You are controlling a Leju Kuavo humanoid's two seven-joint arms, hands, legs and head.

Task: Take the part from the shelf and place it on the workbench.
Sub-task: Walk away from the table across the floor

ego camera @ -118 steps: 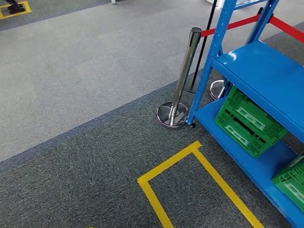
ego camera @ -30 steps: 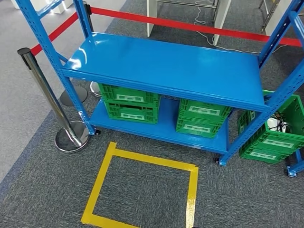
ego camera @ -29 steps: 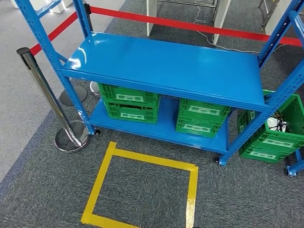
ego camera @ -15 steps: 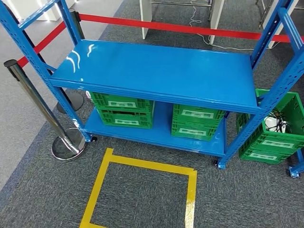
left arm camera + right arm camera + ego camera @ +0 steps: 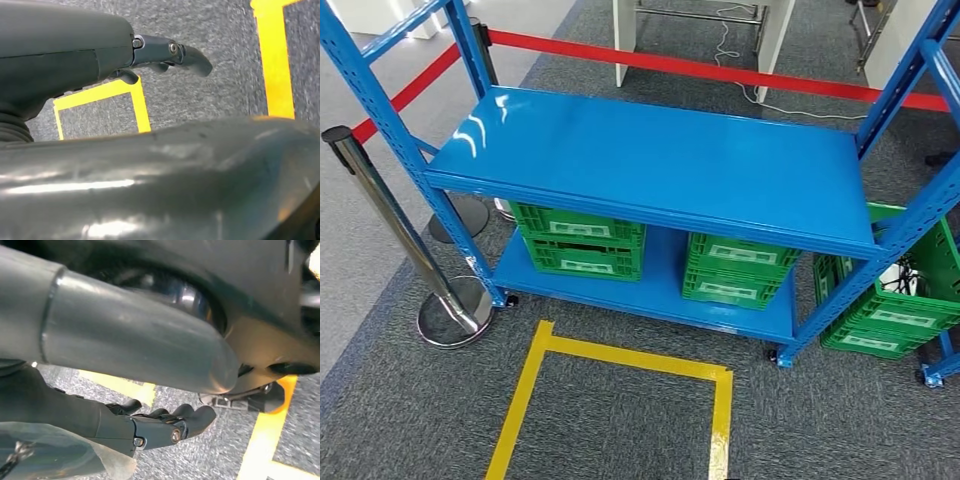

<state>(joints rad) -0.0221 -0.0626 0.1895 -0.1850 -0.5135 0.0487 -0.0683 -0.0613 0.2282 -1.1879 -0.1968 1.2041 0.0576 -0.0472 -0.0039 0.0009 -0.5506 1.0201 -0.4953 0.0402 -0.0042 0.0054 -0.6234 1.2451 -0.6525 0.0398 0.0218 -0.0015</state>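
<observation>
Bright even light, glare on shelf (image 5: 652, 160) (wrist views blurred)

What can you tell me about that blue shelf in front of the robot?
The shelf looks like glossy blue painted metal: two flat decks between perforated uprights, standing level on grey carpet on small dark feet. Its upper deck carries nothing. Two stacks of green crates sit side by side on its lower deck, apart. A third stack stands on the floor past its right end.

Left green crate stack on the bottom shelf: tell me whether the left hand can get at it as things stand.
Probably not yet. The left hand hangs over the carpet and yellow floor tape, holding nothing, while the stack sits tucked under the blue shelf board, beyond the taped square.
</observation>
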